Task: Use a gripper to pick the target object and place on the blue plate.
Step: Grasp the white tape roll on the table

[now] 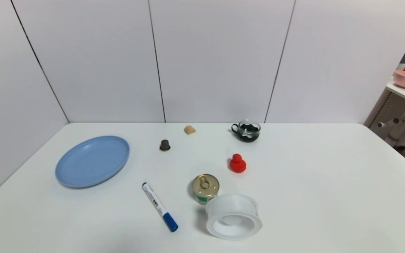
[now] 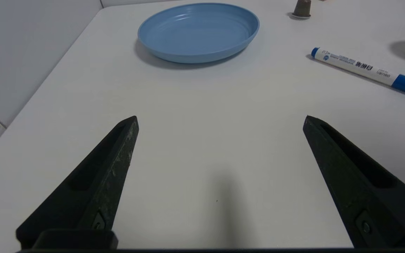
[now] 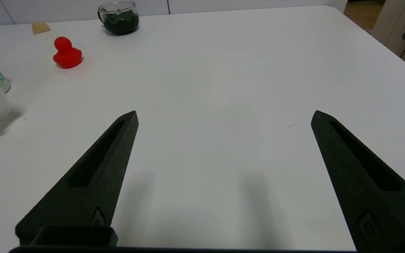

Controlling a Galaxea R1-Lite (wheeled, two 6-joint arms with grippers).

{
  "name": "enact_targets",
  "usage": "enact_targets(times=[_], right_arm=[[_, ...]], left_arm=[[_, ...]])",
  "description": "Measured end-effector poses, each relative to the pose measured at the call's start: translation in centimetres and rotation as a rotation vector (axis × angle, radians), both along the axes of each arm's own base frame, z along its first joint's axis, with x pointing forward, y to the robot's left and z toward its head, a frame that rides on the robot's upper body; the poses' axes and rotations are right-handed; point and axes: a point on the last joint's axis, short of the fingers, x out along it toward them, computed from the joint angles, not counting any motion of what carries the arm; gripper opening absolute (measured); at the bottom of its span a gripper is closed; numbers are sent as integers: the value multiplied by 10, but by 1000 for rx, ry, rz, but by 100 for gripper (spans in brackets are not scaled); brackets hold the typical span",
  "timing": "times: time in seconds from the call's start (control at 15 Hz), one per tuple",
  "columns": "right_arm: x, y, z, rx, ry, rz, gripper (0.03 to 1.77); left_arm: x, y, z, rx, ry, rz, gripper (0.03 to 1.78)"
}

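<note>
Right now my left gripper (image 2: pixel 220 121) hangs over bare white table (image 1: pixel 329 196) at the near left, its two wedge fingers (image 2: pixel 111 168) spread wide apart with nothing between them and nothing touching them. Ahead of it sits the blue plate (image 1: pixel 92 161), well to the left of everything else and carrying nothing. Moving rightward, a blue-capped marker (image 1: pixel 159 206) lies flat on the table near the front, and a small dark cone-shaped cap (image 1: pixel 165 144) stands farther back, with a tan lump (image 1: pixel 189 130) just short of the back wall. Next comes the gold-topped tin can (image 1: pixel 205 188), upright, and just in front of it and to its right the white translucent spool (image 1: pixel 233 216), resting on the table tilted toward me with its hollow centre showing; whether it touches the can I cannot tell. Behind those sits a red duck toy (image 1: pixel 237 163), and farther back a glass cup (image 1: pixel 246 131) with dark contents. My right gripper (image 3: pixel 224 116) is at the near right, also over bare table, its fingers (image 3: pixel 104 175) likewise held wide apart, gripping nothing, with the spool off toward the middle, well clear of them.
</note>
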Motion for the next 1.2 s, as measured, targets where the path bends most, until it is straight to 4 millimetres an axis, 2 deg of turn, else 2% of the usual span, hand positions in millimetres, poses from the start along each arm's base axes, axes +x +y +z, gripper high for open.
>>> enact_targets(times=[0.2, 0.33, 0.6, 0.73, 0.93, 1.2], right_arm=[[0, 0, 0, 0, 0, 0, 170], [0, 0, 0, 0, 0, 0, 170], [0, 0, 0, 0, 0, 0, 170], [0, 0, 0, 0, 0, 0, 170], [0, 0, 0, 0, 0, 0, 170], [0, 0, 0, -1, 0, 0, 170]], left_arm=[[5, 0, 36, -2, 8, -4, 169], [14, 0, 73, -2, 8, -15, 169], [48, -3, 154, 17, -13, -92, 169], [69, -8, 185, 42, -16, -162, 169], [110, -23, 210, 79, 0, -259, 169], [164, -53, 212, 129, 20, -441, 169]])
